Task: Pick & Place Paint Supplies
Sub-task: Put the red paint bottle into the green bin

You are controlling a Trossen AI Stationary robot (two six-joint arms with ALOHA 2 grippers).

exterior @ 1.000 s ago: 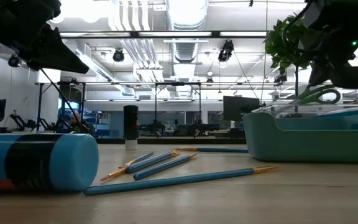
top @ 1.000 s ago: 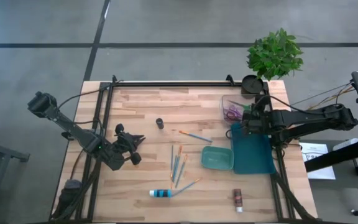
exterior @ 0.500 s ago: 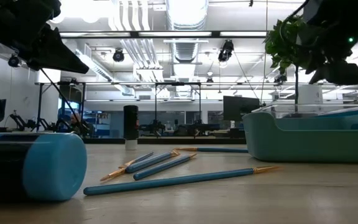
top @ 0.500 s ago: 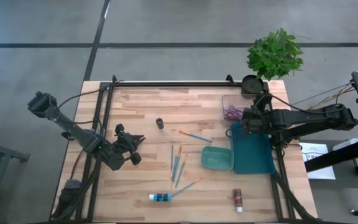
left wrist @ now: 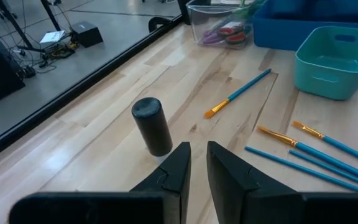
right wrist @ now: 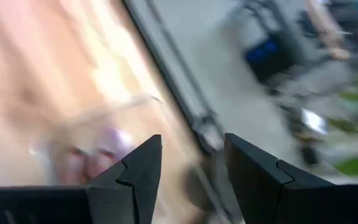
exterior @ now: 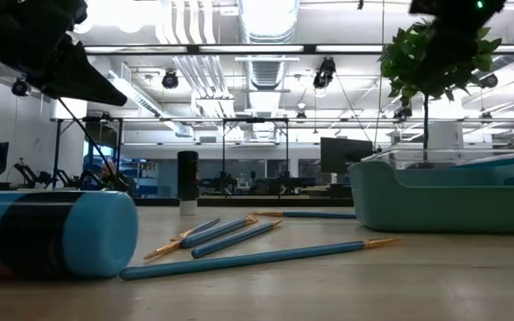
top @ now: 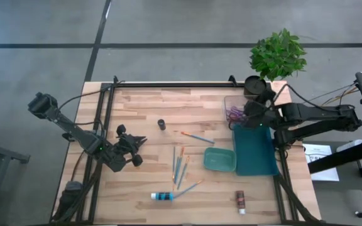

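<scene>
Several blue-handled paintbrushes lie flat on the wooden table, one apart and one by the blue paint tube. A brown tube lies near the front edge. The teal palette sits beside a dark blue bin. My right gripper hangs open and empty above a clear box of purple things. My left gripper waits at the table's left, slightly open and empty, pointing toward a black cylinder.
A potted plant and a black round pot stand at the far right corner. A black frame rail runs along the far and left edges. Bare wood lies between the brushes and my left gripper.
My right gripper has let go of a green-handled thing over the clear box, opened, rolled and risen; the thing no longer shows in the low view. The blue tube at the front has rolled slightly. My left arm has kept still.
</scene>
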